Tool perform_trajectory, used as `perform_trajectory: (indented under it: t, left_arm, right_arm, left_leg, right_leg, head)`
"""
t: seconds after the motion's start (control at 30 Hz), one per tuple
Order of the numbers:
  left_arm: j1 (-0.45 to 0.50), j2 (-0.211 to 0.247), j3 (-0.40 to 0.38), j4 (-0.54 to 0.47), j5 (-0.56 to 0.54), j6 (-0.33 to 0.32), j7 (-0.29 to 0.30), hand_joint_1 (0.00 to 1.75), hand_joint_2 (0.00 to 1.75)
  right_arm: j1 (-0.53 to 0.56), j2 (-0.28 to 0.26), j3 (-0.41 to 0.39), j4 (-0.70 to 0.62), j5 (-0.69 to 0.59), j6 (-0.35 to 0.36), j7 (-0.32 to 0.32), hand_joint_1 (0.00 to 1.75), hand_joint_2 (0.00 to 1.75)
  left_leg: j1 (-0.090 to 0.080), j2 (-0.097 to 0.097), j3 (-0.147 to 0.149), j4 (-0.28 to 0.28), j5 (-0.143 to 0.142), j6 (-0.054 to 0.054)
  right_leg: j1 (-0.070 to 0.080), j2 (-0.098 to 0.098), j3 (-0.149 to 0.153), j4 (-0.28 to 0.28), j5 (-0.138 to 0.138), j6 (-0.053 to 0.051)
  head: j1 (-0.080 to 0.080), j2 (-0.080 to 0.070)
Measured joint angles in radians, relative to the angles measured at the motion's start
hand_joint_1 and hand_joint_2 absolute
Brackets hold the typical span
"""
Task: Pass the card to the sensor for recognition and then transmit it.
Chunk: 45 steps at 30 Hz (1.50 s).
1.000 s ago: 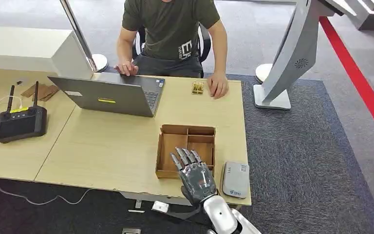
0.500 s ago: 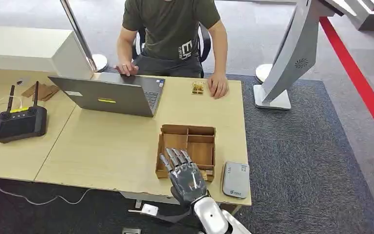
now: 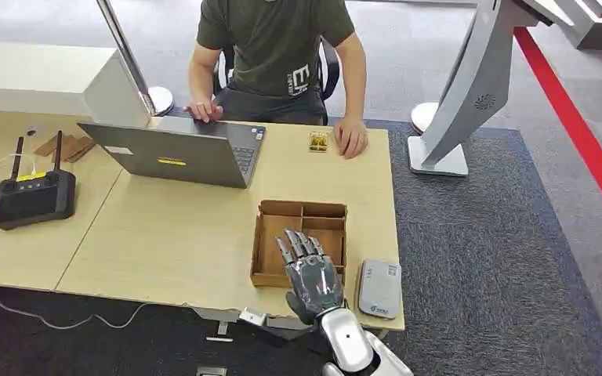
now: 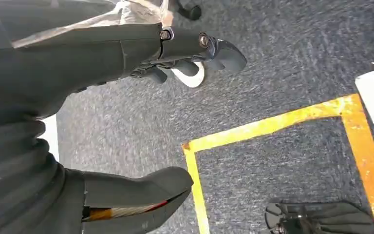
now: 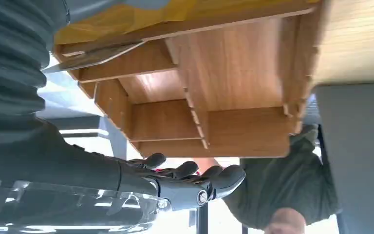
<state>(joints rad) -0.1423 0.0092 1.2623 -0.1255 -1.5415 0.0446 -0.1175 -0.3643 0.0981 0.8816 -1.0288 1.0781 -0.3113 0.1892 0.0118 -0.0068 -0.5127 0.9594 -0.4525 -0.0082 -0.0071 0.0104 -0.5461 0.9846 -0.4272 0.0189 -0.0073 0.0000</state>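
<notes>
You can't make out the card for certain. The right wrist view shows a thin pale sliver lying flat in a near compartment of the wooden box; that may be it, but treat it as a guess. From the head view that part of the box sits under the right robot hand.

That hand hovers over the near edge of the box with its fingers stretched forward and spread, palm down, holding nothing. The grey reader lies just beside the box on the table, on the right, at the table's near corner.

What could go wrong:
- A flat card against the box floor gives the fingers little to get under, so the pinch may slip off.
- Pressing down or dragging could shove the light box towards the reader or the table edge.
- The dividers may catch the fingers on the way in.

The left robot hand hangs over the carpet, thumb apart from the fingers, empty. A person sits at the far side, hands on the table.
</notes>
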Motion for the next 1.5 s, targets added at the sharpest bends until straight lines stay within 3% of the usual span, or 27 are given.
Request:
perform_trajectory:
  t: [0.53, 0.9, 1.5]
  left_arm:
    - [0.0, 0.004, 0.023, 0.0, 0.05, 0.002, -0.003, 0.0, 1.75]
    - [-0.001, 0.006, 0.039, 0.0, 0.05, -0.015, -0.043, 0.0, 1.75]
    - [-0.001, 0.006, 0.043, 0.0, 0.031, -0.027, -0.043, 0.0, 1.75]
  right_arm:
    - [0.072, -0.083, -0.089, -0.151, 0.013, 0.023, 0.011, 0.0, 1.75]
    - [0.139, -0.117, -0.097, -0.291, 0.141, 0.086, 0.015, 0.0, 1.75]
    - [0.156, -0.128, -0.091, -0.313, 0.09, 0.114, 0.008, 0.0, 1.75]
  left_leg:
    - [0.0, 0.0, 0.0, 0.0, 0.0, 0.0]
    - [0.0, 0.0, 0.0, 0.0, 0.0, 0.0]
    - [0.0, 0.0, 0.0, 0.0, 0.0, 0.0]
  right_leg:
    - [0.0, 0.0, 0.0, 0.0, 0.0, 0.0]
    - [0.0, 0.0, 0.0, 0.0, 0.0, 0.0]
    - [0.0, 0.0, 0.0, 0.0, 0.0, 0.0]
  head:
    - [0.0, 0.0]
    - [0.0, 0.0]
    - [0.0, 0.0]
